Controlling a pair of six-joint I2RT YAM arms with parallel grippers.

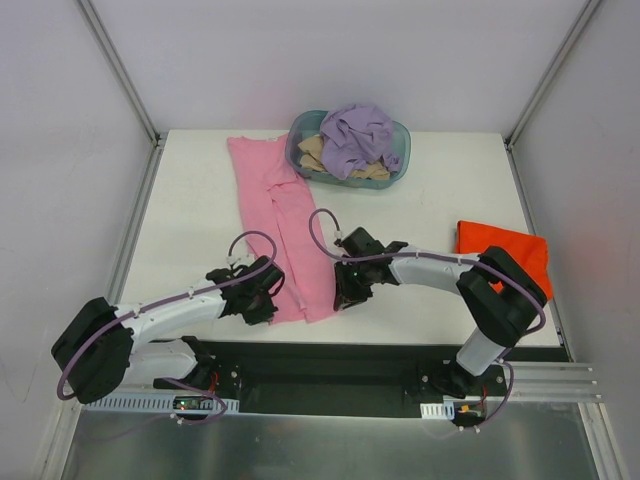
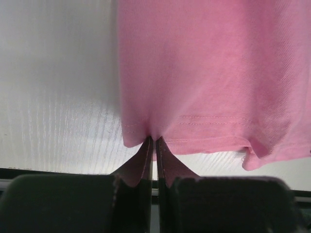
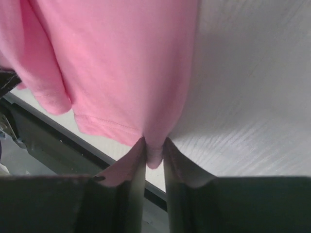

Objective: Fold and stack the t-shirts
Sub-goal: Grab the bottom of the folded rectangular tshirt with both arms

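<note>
near the bench (image 1: 190,200) edge, the pink t-shirt (image 1: 282,215) hem is clamped, seemingly at both corners, by the closed left end effector (image 2: 153,141) and right end effector (image 3: 154,148).

No legible text, labels or nos. anywhere.

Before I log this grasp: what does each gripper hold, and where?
The pink t-shirt, by its near hem: left gripper near the left corner, right gripper at the right.
</note>
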